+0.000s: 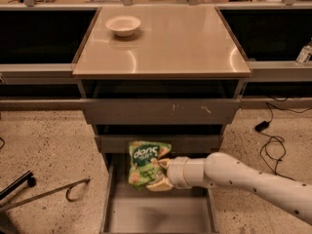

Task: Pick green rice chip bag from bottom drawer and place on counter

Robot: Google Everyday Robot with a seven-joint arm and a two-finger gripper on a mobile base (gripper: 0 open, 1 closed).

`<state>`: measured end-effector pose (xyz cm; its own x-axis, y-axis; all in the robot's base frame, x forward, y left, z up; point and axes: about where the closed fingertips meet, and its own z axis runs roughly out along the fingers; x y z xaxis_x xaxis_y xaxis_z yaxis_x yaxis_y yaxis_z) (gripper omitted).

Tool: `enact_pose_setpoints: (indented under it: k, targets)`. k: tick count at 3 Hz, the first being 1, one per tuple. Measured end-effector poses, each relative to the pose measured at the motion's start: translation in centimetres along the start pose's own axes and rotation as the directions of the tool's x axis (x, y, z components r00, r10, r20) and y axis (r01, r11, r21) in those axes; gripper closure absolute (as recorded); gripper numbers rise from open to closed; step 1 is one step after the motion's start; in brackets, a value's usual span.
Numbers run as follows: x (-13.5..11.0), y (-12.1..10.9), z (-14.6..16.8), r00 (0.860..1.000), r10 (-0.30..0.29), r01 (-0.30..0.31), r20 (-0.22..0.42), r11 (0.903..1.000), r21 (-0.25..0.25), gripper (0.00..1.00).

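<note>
1. from my station i see the gripper point(160, 174) low in the view, at about 6 o'clock, over the open bottom drawer point(157, 214).
2. its two pale fingers point(163, 163) are clenched on the green rice chip bag point(145, 162), pinching the bag's right edge from the 3 o'clock side.
3. the bag hangs upright in that grip, white lettering facing me. its top edge overlaps the front of the middle drawer point(195, 143), and its lower edge is over the back part of the bottom drawer's tray.
4. the bag is not lying flat on the drawer's grey floor, which shows bare toward 6 o'clock of it.
5. the white arm point(248, 180) comes in from the 4 o'clock corner and runs nearly level to the gripper.
6. the counter point(180, 43) sits at 12 o'clock from the bag, well apart from it, glossy and beige.
7. a pale bowl point(123, 25) stands on the counter toward its far left corner, at about 11 o'clock.
8. the top drawer point(161, 110) is pulled out slightly under the counter edge.
9. a dark cable point(269, 141) lies on the speckled floor at 3 o'clock.
</note>
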<state>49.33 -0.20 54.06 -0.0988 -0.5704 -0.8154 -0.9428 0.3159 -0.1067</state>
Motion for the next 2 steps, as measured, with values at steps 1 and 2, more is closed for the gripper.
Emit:
enact_pose_setpoints:
  k: [1,2]
  targets:
    - [-10.38,-0.83,-5.43,0.995,-0.097,0.098,0.039,0.995,-0.019,1.0]
    - [-11.09,0.08,-5.9,0.992,-0.121,0.122,0.024,0.991,-0.054,1.0]
